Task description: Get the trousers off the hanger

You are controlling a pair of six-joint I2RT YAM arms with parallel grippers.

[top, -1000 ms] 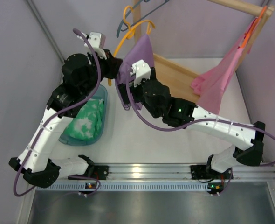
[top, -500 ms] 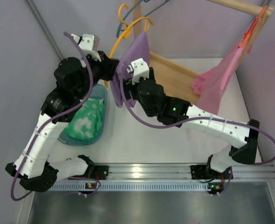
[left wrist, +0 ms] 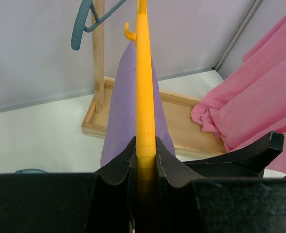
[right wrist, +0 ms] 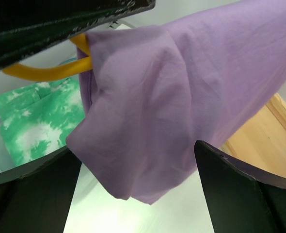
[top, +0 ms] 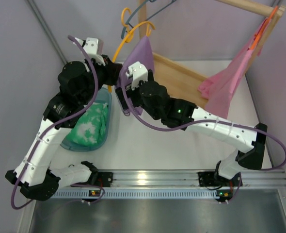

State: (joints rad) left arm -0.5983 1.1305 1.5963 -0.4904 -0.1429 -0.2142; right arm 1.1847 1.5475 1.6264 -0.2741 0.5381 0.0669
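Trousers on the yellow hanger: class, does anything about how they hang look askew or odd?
Yes. The trousers bunch in folds on the hanger instead of hanging flat; the left end effector clamps the hanger's bare end.

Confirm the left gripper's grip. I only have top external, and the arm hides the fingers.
Observer: The left wrist view shows the left gripper shut on the hanger, with the yellow bar pinched between its jaws.
Operator: Right one?
Observer: In the right wrist view the right gripper is open. The lower fold of the trousers hangs between the jaws, not pinched.
Operator: Trousers off yet?
Observer: No. The right wrist view shows the hanger's yellow arm running into the purple cloth at the top left.
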